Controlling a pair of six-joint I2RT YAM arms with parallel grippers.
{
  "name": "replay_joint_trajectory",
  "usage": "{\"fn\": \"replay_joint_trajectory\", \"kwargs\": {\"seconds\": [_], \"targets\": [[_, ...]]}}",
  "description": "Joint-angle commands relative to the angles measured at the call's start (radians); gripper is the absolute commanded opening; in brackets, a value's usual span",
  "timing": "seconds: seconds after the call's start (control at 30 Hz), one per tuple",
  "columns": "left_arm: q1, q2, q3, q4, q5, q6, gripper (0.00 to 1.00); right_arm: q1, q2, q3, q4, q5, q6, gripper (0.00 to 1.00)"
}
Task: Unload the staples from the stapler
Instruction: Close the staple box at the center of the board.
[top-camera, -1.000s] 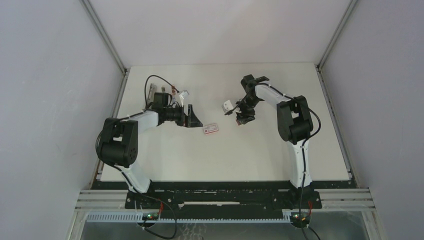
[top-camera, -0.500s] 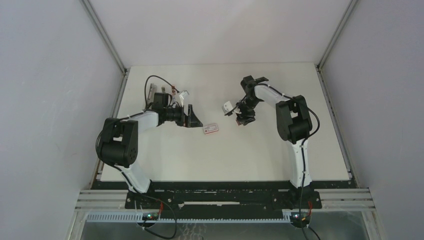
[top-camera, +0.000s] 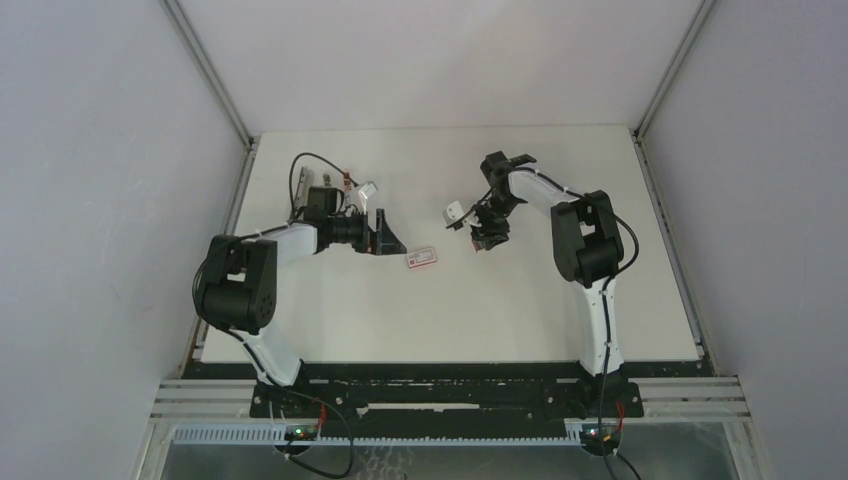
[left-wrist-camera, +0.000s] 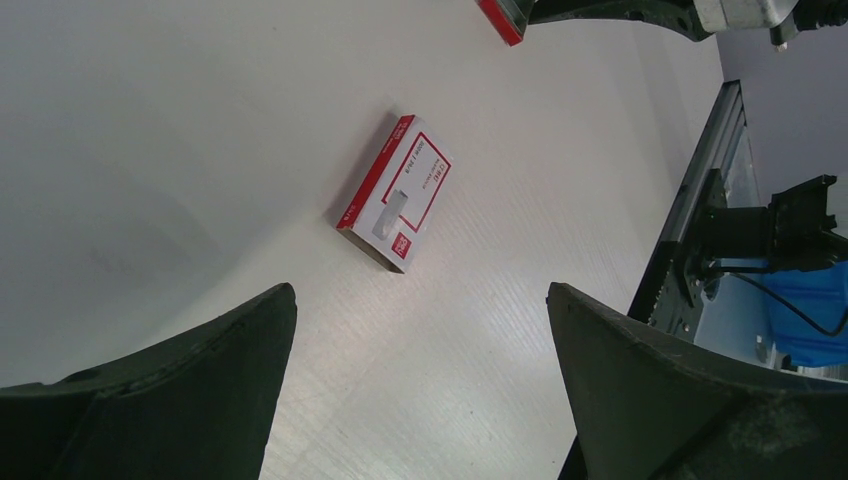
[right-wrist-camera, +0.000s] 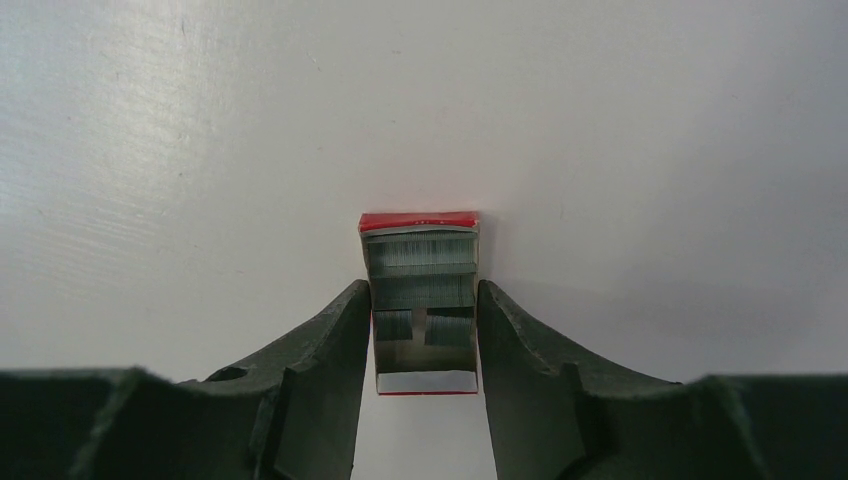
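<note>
Right hand (right-wrist-camera: 424, 295) is clamped on an open red tray (right-wrist-camera: 418, 221) of staples (right-wrist-camera: 420, 256) resting on the tabletop (right-wrist-camera: 620, 120). Left hand (left-wrist-camera: 420, 292) is spread wide near the box (left-wrist-camera: 397, 194).

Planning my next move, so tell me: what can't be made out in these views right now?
- Slim grey metal stapler: top view only, a sliver beside the left arm; too small to tell if it's open or loaded.
- Open red cardboard tray of grey staples: right wrist view, right tool covers its sides; top view, the tool mostly hides it.
- Flat red-and-white box: left wrist view, print too small to read.
</note>
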Motion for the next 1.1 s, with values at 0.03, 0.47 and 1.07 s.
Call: {"fn": "replay_joint_trajectory", "kwargs": {"seconds": [0.03,0.47,1.07], "targets": [[-0.006,0.001,-0.031,0.054,0.049,-0.041,1.0,0.018,-0.031,0.024,0.034,-0.063,0.103,0.43],[-0.006,0.011,-0.063,0.131,0.081,-0.108,1.0,0.095,-0.096,-0.08,0.238,-0.033,0.364,0.43],[-0.007,0.051,-0.076,0.182,0.105,-0.161,1.0,0.168,-0.13,-0.131,0.336,0.026,0.479,0.44]]}}
